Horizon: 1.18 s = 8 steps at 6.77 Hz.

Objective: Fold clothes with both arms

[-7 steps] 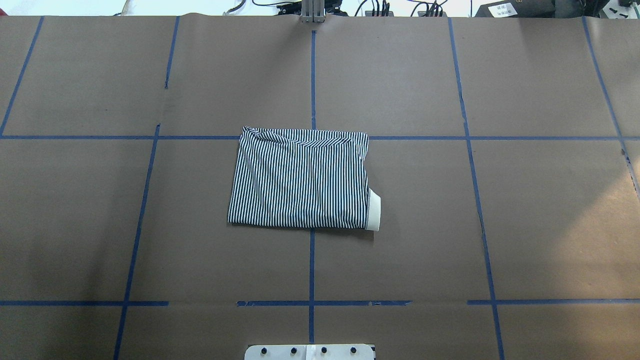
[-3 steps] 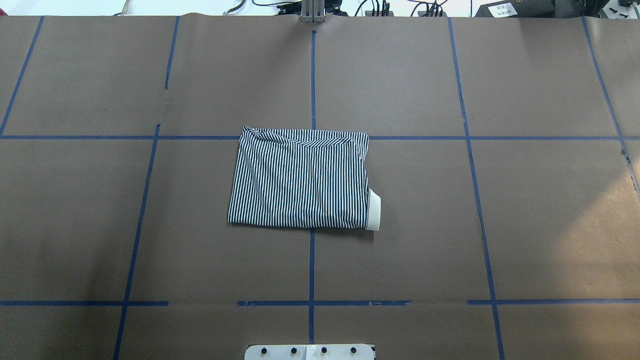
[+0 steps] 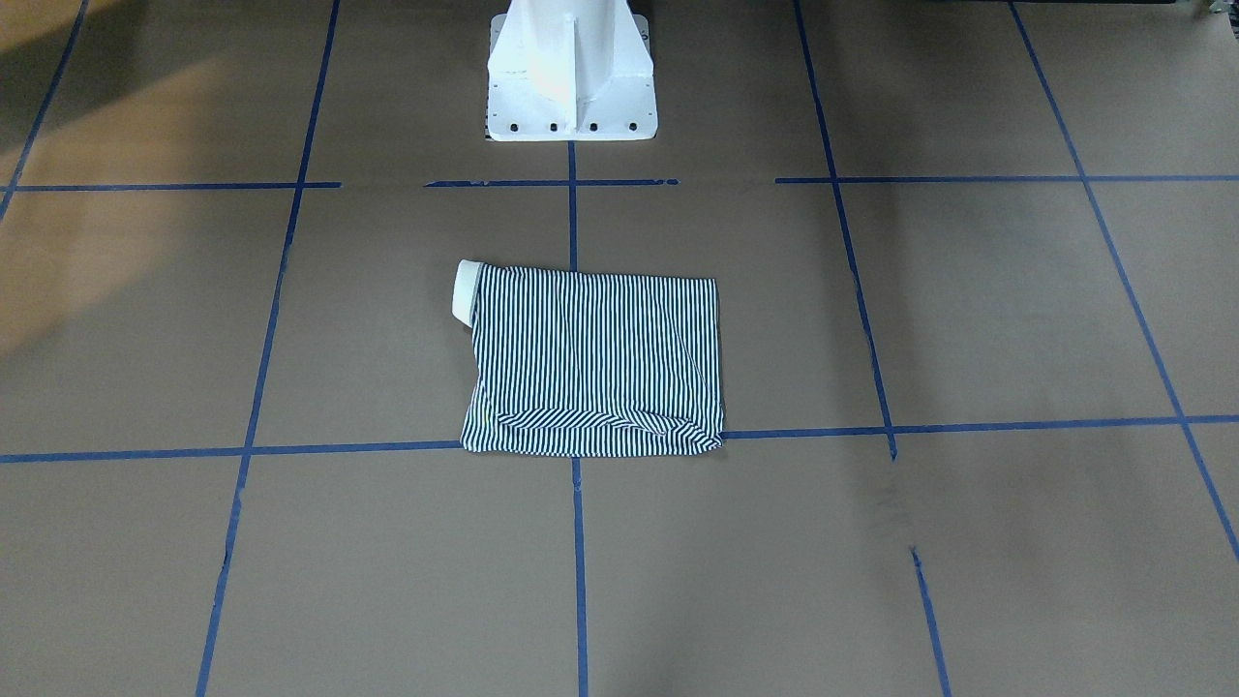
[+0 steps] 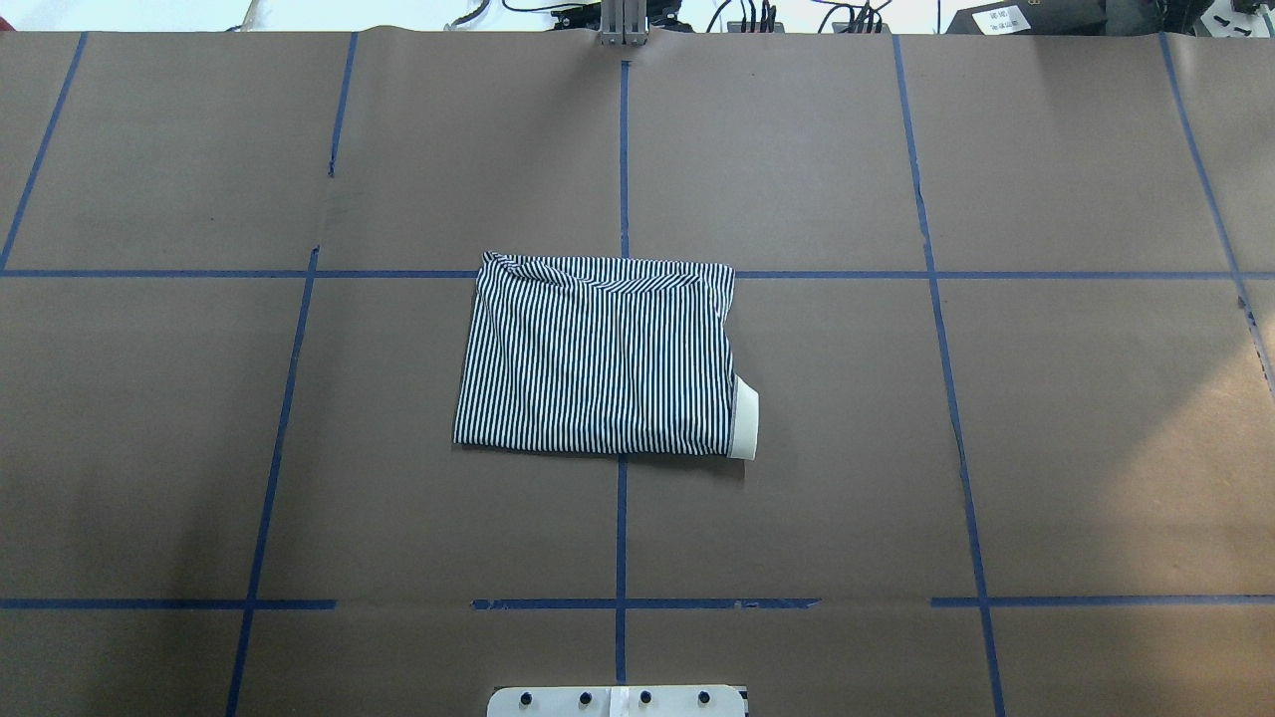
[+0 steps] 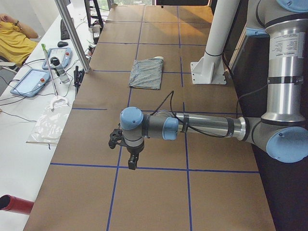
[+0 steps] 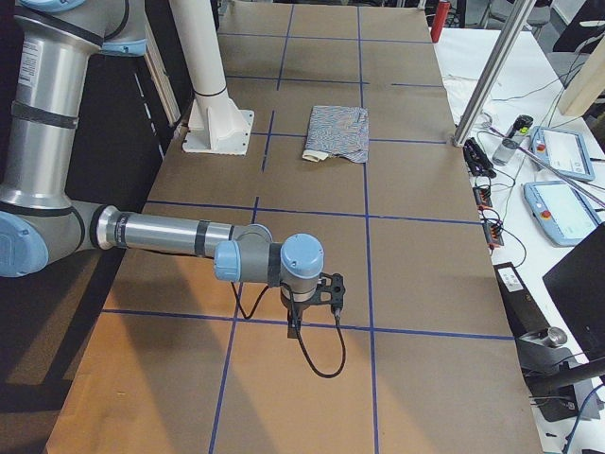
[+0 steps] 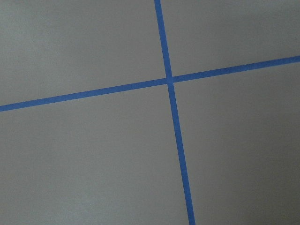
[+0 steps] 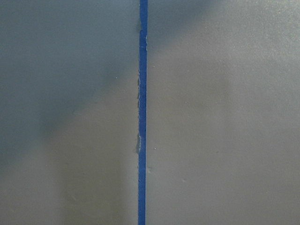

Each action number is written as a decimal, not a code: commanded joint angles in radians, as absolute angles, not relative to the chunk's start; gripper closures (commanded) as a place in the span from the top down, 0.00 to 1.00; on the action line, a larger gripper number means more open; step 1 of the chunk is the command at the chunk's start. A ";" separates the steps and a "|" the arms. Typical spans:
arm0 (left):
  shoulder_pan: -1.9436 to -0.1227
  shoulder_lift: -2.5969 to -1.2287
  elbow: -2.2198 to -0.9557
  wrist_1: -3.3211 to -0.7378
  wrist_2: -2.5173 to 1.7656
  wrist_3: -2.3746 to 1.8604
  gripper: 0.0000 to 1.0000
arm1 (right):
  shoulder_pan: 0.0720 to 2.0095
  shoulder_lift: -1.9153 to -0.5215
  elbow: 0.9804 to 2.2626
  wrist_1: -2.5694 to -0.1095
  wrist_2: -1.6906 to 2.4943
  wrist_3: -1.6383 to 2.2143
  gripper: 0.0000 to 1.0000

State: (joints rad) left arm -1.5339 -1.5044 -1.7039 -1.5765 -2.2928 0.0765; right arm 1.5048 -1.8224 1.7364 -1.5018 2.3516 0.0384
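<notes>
The striped polo shirt (image 4: 598,363) lies folded into a compact rectangle at the table's middle, flat on the brown paper. Its cream collar (image 4: 745,423) pokes out at the corner nearest the robot's right side. The same bundle shows as the shirt (image 3: 595,363) in the front view, and small in the side views (image 5: 147,73) (image 6: 338,132). Both arms are far from it, out toward the table's ends. The left gripper (image 5: 132,161) and the right gripper (image 6: 295,326) point down over bare paper; I cannot tell if either is open or shut. The wrist views show only paper and blue tape.
The white pedestal base (image 3: 571,87) stands at the robot's edge. Blue tape lines (image 4: 622,528) grid the brown paper. Beyond the far edge a white desk holds teach pendants (image 5: 36,82) (image 6: 558,151), cables and a metal post (image 5: 72,33). A person's yellow sleeve (image 5: 14,41) shows there.
</notes>
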 commanded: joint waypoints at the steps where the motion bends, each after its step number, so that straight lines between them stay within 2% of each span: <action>1: -1.532 -1.503 -1.700 -1.572 -2.290 0.074 1.00 | 1.505 -1.822 1.736 -1.502 2.352 0.038 1.00; 8: -1.532 -1.485 -1.704 -1.566 -2.290 0.074 1.00 | 1.505 -1.827 1.736 -1.500 2.350 0.035 1.00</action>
